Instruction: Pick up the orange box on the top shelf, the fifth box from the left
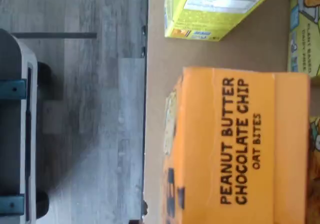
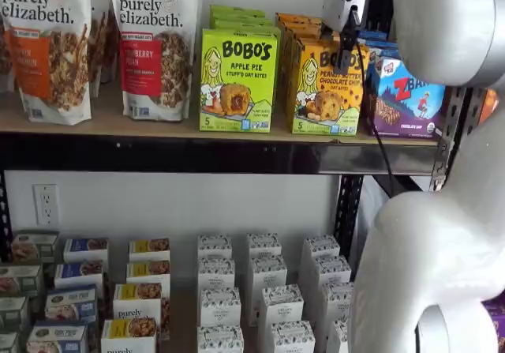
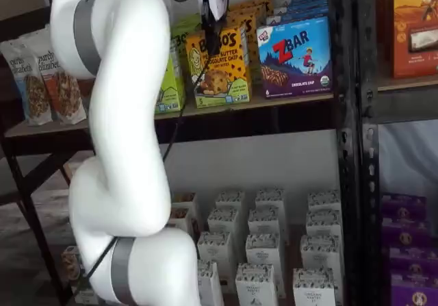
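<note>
I have the gripper (image 2: pixel 345 43) hanging just in front of the orange box (image 2: pixel 326 87), at about its twelve o'clock, black fingers dropping over the upper part of its printed face; in both shelf views the box stands upright on the top shelf (image 2: pixel 213 155), squeezed between the green box (image 2: pixel 237 79) at its nine o'clock and the blue box (image 2: pixel 406 97) at its three o'clock. More orange cartons sit stacked behind it. The box's long axis runs side to side along the shelf's front edge, as the wrist view shows from its top panel (image 1: pixel 240 144), so I judge the coming move to be a short push inward and down. The fingers are wide open, though they read as one dark strip against the carton, and they hold nothing that I can see. A strip of the box's right side face shows, and the arm (image 3: pixel 116 148) covers much of the left shelf.
</note>
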### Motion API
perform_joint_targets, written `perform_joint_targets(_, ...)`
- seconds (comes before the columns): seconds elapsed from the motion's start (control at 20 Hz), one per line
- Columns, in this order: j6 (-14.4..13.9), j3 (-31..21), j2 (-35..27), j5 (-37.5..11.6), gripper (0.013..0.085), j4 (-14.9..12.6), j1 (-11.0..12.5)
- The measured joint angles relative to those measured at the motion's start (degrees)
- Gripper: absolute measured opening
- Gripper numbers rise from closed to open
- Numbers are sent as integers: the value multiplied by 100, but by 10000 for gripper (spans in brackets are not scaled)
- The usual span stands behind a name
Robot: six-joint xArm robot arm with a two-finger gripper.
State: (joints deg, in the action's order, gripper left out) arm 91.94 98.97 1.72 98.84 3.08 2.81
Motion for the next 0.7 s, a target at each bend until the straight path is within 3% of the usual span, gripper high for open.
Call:
perform_joint_targets(0.05,1,25,-16,35,850,-13,-1)
perform_joint_targets(0.15,2,133,-92,206,770,-59,-8)
perform_joint_targets(0.2,2,144,-100,233,770,-60,-8)
perform_joint_targets(0.4,4,110,-85,237,650,-6,4)
perform_joint_targets(0.7,3,95,-65,210,650,46,15)
